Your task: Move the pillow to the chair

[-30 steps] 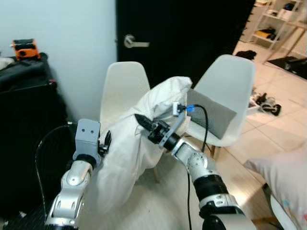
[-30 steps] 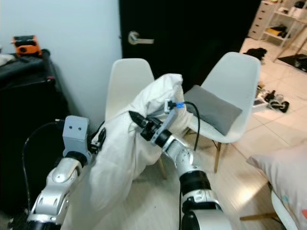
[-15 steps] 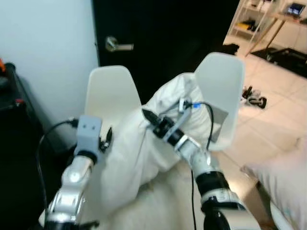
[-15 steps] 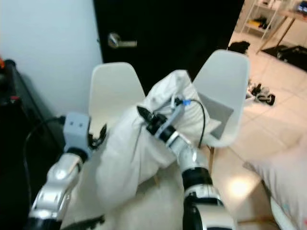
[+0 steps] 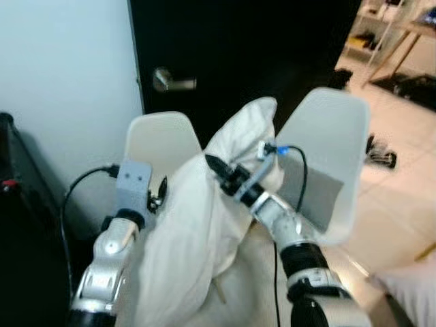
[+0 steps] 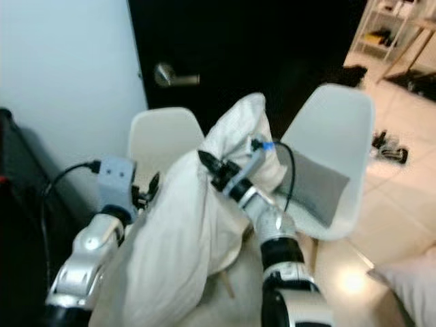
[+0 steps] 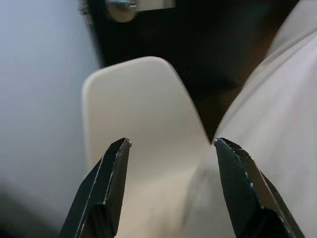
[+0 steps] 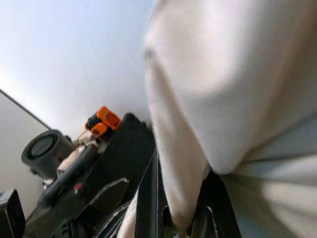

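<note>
A big white pillow (image 5: 194,231) hangs upright between my two arms, in front of a white chair (image 5: 158,139). My right gripper (image 5: 214,165) is shut on a fold of the pillow (image 8: 223,74) near its top. My left gripper (image 5: 159,193) is open and presses on the pillow's left side. In the left wrist view the pillow (image 7: 277,114) lies against one finger (image 7: 242,188), and the chair's back (image 7: 143,114) shows between the two fingers. A second white chair (image 5: 334,146) stands to the right with a grey cushion (image 5: 321,197) on its seat.
Behind the chairs is a black door with a lever handle (image 5: 174,80). A black cabinet (image 5: 24,218) stands along the left wall. Tiled floor (image 5: 402,204) opens to the right, with shelves (image 5: 371,41) far back and another pillow (image 5: 412,293) at the lower right.
The pillow has risen and stands more upright between the arms, its top now level with the chair backs. The whole view has shifted as the camera moved.
</note>
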Robot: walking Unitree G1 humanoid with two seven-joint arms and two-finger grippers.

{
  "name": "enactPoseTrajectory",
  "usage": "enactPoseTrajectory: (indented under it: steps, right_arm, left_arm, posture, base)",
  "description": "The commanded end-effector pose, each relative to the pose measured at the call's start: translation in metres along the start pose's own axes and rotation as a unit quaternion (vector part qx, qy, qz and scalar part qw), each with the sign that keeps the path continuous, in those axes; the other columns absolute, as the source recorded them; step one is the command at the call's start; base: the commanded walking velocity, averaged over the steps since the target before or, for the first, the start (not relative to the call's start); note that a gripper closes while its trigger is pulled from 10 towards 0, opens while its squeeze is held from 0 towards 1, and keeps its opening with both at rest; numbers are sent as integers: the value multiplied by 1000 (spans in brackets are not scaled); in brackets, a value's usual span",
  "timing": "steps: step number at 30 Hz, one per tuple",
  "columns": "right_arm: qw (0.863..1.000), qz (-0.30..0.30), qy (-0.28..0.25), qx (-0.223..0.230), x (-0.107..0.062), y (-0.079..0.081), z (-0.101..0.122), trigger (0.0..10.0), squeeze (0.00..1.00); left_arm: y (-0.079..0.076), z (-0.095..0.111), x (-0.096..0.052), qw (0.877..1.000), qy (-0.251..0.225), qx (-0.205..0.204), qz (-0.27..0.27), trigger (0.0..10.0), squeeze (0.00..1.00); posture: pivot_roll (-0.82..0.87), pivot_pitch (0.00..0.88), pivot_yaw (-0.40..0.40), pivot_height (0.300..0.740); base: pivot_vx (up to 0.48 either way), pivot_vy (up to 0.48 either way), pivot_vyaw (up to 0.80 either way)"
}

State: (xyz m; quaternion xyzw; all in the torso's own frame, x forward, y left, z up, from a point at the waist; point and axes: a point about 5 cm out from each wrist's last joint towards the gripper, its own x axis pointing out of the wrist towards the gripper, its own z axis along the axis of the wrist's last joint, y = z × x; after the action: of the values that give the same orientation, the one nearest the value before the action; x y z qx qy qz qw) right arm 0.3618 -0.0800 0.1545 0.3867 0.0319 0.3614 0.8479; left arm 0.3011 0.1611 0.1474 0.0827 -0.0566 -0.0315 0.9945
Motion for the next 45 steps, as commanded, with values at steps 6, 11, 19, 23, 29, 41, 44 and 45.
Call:
enactPoseTrajectory:
  steps: [6, 11, 19, 23, 29, 41, 44, 45]
  right_arm:
    - [998, 49, -27, -11, 11, 17, 12, 10000, 0]
    - [997, 68, -20, -17, 12, 21, 11, 10000, 0]
    - [975, 187, -80, 93, 22, 58, 47, 10000, 0]
    - [959, 209, -119, 151, 31, 70, 66, 10000, 0]
    - [980, 136, -78, 124, 41, 56, 44, 10000, 0]
    - [943, -196, 208, -172, 18, -17, -17, 10000, 0]
    - [931, -216, 228, -189, 14, -23, -16, 10000, 0]
    - [924, -223, 236, -204, 13, -25, -15, 10000, 0]
  left_arm:
    - [3, 0, -2, 1000, 0, 2, 7, 10000, 0]
    - [4, 1, -2, 1000, -2, 1, 10, 10000, 0]
    - [6, 8, 0, 999, -9, 14, 31, 10000, 0]
    - [5, 18, 2, 999, -28, 24, 34, 10000, 0]
    - [2, 26, 3, 997, -43, 42, 40, 10000, 0]
    - [-1, 25, 0, 997, -36, 50, 48, 10000, 0]
    - [-2, 25, 0, 997, -35, 51, 47, 10000, 0]
    - [-3, 24, 0, 997, -34, 51, 47, 10000, 0]
  posture:
    - [2, 0, -95, 740]
    - [5, 0, -96, 740]
    - [6, 0, -93, 740]
    - [14, 0, -102, 740]
    - [22, 0, -110, 740]
    - [25, 0, -114, 740]
    - [23, 0, -113, 730]
    - [23, 0, -112, 725]
  base:
    - [346, 0, 0]
    - [317, 0, 0]
    - [33, 0, 0]
    - [0, 0, 0]
    - [0, 0, 0]
    - [0, 0, 0]
    - [0, 0, 0]
    - [0, 0, 0]
